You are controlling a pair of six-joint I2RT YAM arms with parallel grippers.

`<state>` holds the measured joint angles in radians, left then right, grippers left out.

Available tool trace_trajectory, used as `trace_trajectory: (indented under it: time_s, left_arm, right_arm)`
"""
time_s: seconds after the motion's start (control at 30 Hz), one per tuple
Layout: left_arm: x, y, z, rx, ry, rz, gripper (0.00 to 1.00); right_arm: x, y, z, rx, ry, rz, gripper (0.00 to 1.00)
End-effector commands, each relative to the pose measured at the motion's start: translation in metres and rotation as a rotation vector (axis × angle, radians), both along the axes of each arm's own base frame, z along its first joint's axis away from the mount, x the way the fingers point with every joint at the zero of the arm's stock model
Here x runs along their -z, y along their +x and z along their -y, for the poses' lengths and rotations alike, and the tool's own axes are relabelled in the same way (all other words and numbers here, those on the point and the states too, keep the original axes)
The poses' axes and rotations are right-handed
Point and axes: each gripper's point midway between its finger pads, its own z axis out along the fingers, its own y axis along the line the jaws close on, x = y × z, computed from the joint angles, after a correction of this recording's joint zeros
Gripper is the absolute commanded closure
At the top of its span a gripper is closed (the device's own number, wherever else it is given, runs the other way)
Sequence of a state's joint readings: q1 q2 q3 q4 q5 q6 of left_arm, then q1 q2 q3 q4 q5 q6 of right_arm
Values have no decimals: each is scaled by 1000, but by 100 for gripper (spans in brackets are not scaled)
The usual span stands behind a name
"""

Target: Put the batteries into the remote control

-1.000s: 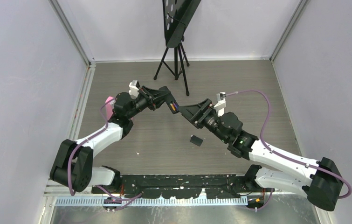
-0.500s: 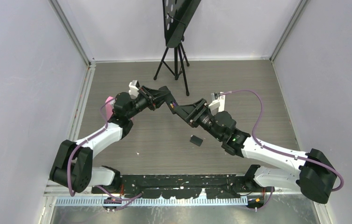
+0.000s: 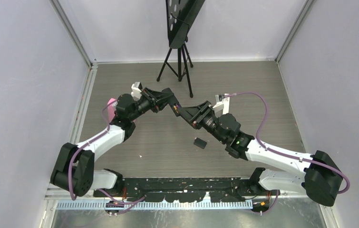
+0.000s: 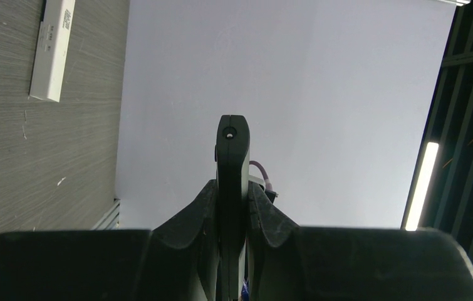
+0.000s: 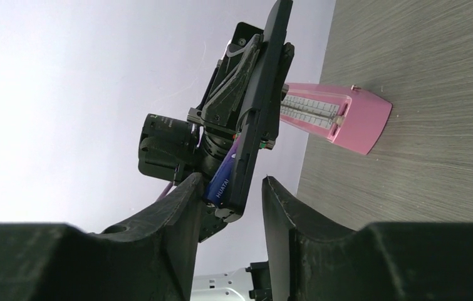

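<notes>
- Top view, left claw: raised above the table, clamped tight on the black remote, which I hold out toward my other arm.
- Top view, right claw: brought up to the free end of the remote, the two claws nearly tip to tip. From here I cannot tell how far it is spread.
- Top view, other items: a small loose black piece lies on the table near my right wrist; a black tripod stands at the far side.
- Left wrist view: the remote is seen edge-on, upright between my fingers, both pressed against its sides. A white bar lies on the table, well apart.
- Right wrist view: my jaws stand partly spread, straddling the lower end of the remote. I see a gap on one side and no firm grip on anything.
- Right wrist view, task item: a purple battery sits in the remote's open compartment, at one fingertip; whether they touch I cannot tell.
- Right wrist view, background: a pink block lies on the table beyond.
</notes>
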<state>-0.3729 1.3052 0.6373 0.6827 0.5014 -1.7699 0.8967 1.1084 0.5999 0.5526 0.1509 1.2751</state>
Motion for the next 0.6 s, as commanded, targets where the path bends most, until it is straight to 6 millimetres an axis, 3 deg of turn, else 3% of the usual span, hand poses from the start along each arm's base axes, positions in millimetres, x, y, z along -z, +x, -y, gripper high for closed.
trace_trajectory:
  time_s: [0.0,0.47,0.53,0.57]
  left_arm:
    - [-32,-16,0,39,-31,110,100]
    - [-48,-25,-2,51,-54,143,100]
    - [-50,-25,-2,49,-54,151,100]
    - [-51,-25,-2,49,-55,154,100]
  right_arm:
    - [-19,9,3,51,41,14,58]
    - [11,17,-2,76,-16,-88,73]
    - [14,17,-1,78,-21,-92,79]
    - [15,17,-1,77,-21,-93,88]
